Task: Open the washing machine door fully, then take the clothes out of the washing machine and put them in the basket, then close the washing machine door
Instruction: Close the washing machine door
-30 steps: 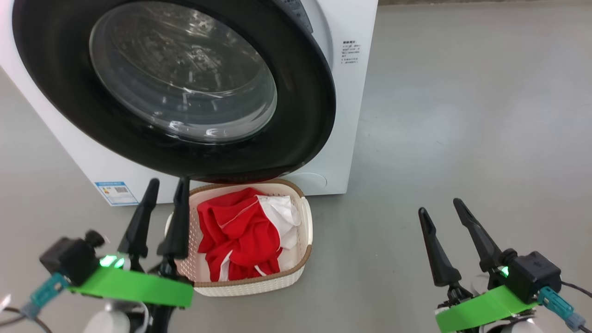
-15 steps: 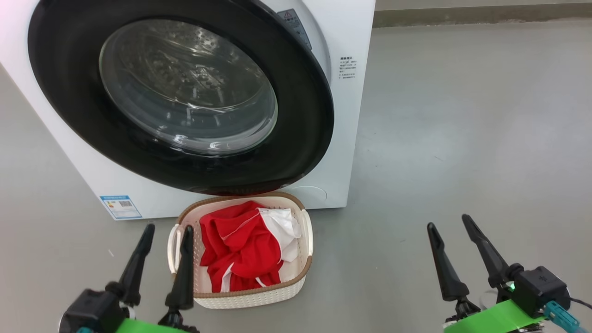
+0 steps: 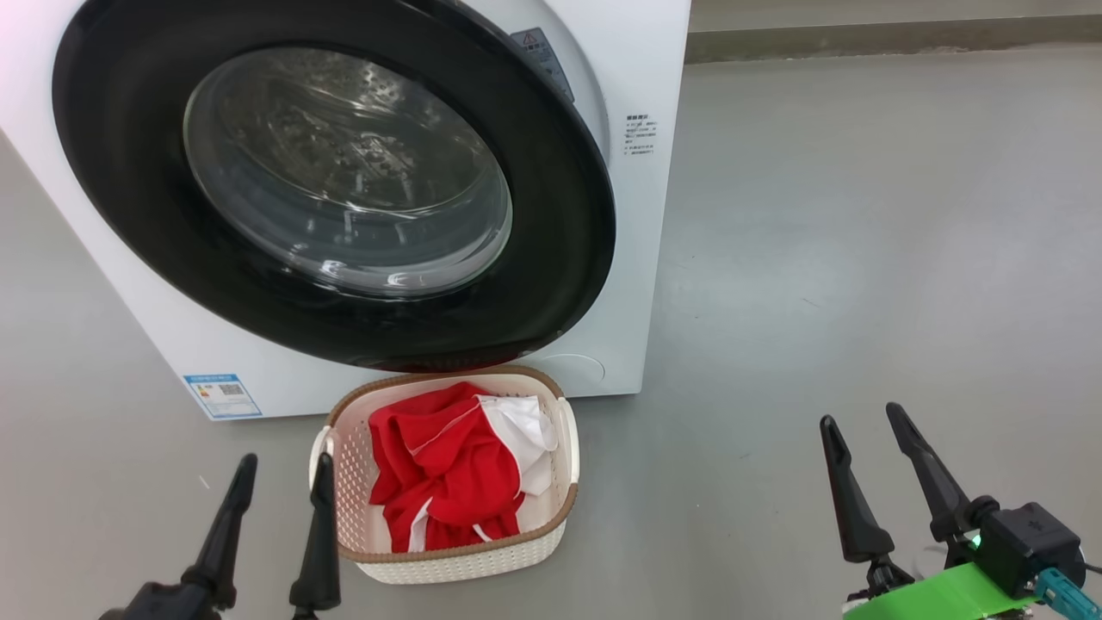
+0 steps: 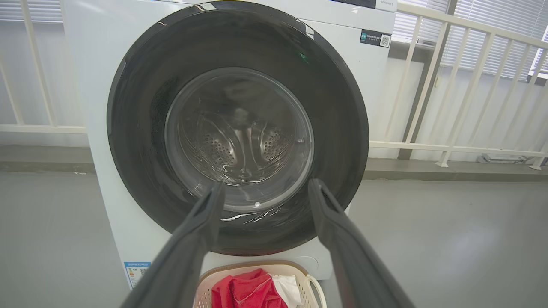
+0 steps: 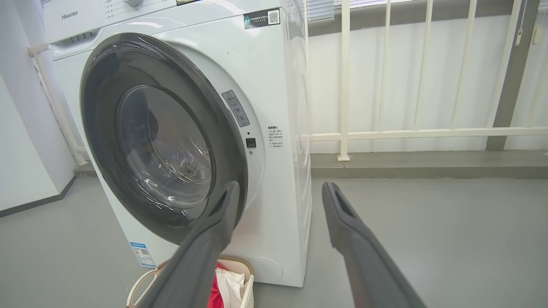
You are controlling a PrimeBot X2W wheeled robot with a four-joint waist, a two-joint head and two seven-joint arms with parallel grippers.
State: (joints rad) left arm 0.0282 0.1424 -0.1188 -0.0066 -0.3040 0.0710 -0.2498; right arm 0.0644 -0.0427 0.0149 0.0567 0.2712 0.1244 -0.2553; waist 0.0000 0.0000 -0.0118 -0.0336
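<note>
The washing machine [image 3: 641, 258] is a white front-loader on the grey floor. Its door [image 3: 129, 172], a black ring around clear glass, stands ajar, its right edge off the front; it is not latched. Bare steel drum shows through the glass [image 4: 239, 137]. The cream basket [image 3: 465, 564] stands on the floor just below the door, with the red and white clothes [image 3: 439, 474] piled in it. My left gripper [image 3: 286, 465] is open and empty just left of the basket. My right gripper [image 3: 861, 416] is open and empty over bare floor far to the right.
A blue label sticker [image 3: 222, 394] sits low on the machine's front. Behind the machine a white railing [image 5: 344, 85] runs along a raised kerb [image 3: 861, 39]. Grey floor [image 3: 861, 258] stretches to the right of the machine.
The head view has shifted, so the machine and basket sit lower in it. Both grippers have dropped toward the bottom edge; the left has drawn back from the basket's left rim. Both stay open.
</note>
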